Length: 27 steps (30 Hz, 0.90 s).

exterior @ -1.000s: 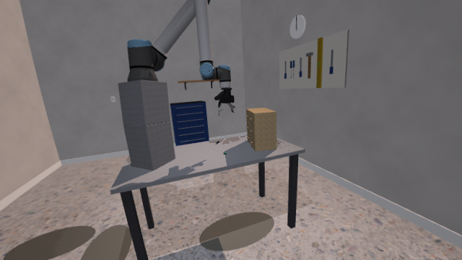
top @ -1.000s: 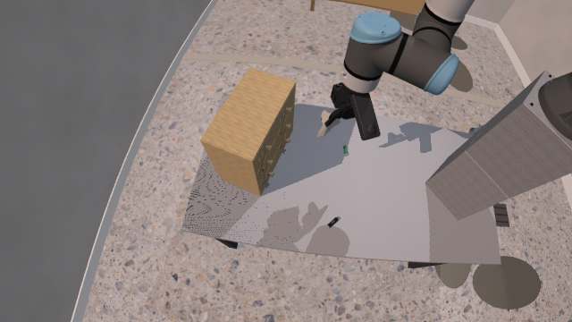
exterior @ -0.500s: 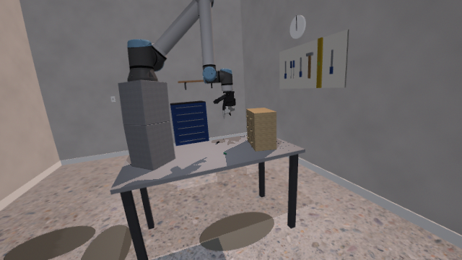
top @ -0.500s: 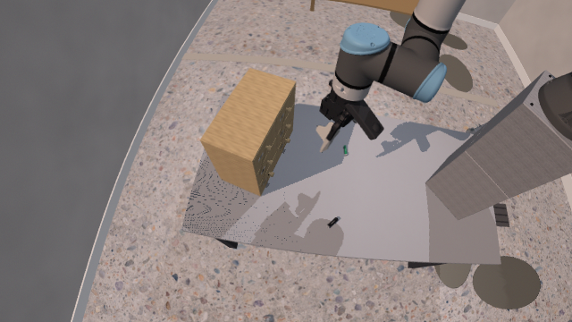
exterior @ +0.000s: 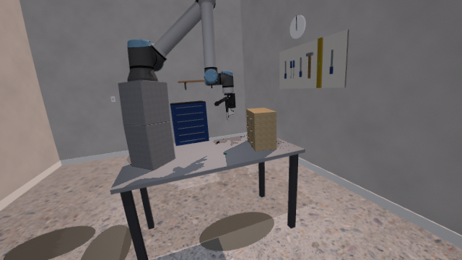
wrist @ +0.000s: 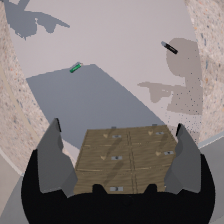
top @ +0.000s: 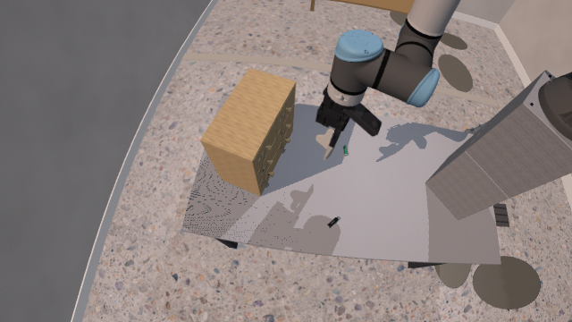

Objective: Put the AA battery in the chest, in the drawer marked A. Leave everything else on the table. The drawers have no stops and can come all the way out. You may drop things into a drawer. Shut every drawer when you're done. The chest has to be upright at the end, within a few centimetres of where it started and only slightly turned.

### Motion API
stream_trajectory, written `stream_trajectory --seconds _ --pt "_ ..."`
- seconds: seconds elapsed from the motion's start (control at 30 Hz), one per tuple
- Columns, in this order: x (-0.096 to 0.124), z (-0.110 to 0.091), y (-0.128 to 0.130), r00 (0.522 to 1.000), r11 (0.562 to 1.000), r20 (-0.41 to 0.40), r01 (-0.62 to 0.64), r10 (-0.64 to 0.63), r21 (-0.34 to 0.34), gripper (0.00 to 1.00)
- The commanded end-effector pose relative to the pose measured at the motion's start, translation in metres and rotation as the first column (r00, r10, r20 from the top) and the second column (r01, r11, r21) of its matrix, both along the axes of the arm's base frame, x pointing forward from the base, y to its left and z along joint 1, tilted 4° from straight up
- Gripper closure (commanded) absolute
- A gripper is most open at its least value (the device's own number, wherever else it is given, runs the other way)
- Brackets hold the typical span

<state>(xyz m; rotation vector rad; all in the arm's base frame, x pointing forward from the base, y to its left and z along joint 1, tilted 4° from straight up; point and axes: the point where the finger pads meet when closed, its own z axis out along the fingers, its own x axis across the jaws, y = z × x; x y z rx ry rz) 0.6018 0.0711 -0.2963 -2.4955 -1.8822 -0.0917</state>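
The gripper (top: 326, 145) (exterior: 229, 116) (wrist: 119, 122) hangs above the table (top: 380, 201) (exterior: 195, 149) (wrist: 115, 30), spread fully open, holding nothing and touching nothing. Below it, towards the arm's pedestal (top: 505, 156) (exterior: 144, 123), lies what looks like the AA battery (top: 345, 150) (exterior: 224, 153) (wrist: 75, 67), green, on the tabletop. Over by the wooden chest (top: 250, 116) (exterior: 265, 130) (wrist: 142, 172), upright, every drawer I can make out looks shut, contents hidden. A black, silver-ended item (top: 332, 222) (exterior: 217, 142) (wrist: 171, 48) lies well apart from the battery.

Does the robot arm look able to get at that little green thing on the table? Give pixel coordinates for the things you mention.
Probably yes: the end effector (top: 350, 142) (exterior: 224, 112) (wrist: 119, 122) is open, and nothing appears to stand over the green thing (top: 345, 150) (exterior: 224, 153) (wrist: 75, 67); the chest (top: 250, 112) (exterior: 265, 130) (wrist: 105, 172) is off to one side.
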Motion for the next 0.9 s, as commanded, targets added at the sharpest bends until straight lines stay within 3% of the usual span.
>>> stream_trajectory --seconds 0.0,0.87 --pt "0.0019 -0.0029 0.0003 0.998 0.998 0.004 -0.063 0.063 -0.001 0.0" --pt "0.0034 -0.006 0.0006 0.993 0.993 0.008 -0.115 0.115 -0.004 0.0"
